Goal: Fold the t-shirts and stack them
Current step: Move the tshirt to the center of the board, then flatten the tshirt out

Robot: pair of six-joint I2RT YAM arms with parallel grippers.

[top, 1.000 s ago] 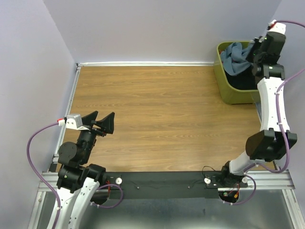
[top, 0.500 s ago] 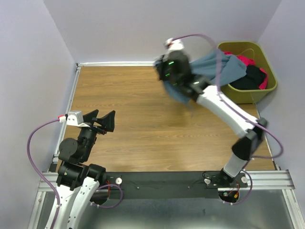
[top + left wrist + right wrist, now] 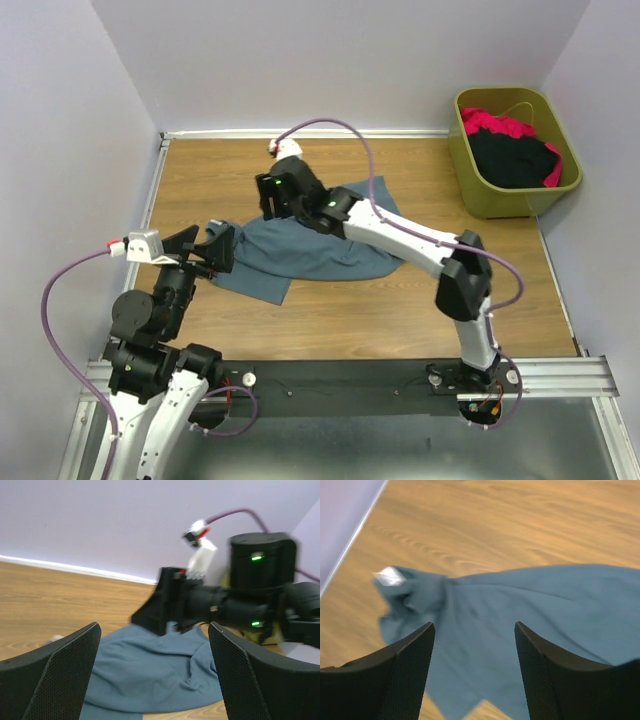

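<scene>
A slate-blue t-shirt lies crumpled on the wooden table, left of centre. In the right wrist view its white neck label shows at the cloth's left end. My right gripper hovers over the shirt's upper left part, open, with only the blue cloth under its fingers. My left gripper stands open at the shirt's left edge, and the blue cloth shows between its fingers. A red-pink t-shirt and a black t-shirt lie in the bin.
The olive-green bin stands at the back right corner against the walls. The right arm stretches diagonally across the table's middle. A white rail runs along the table's far edge.
My right arm swung from the bin to the table's left centre with the blue t-shirt, then opened and let it go. The shirt now lies on the table. The left arm barely moved.
</scene>
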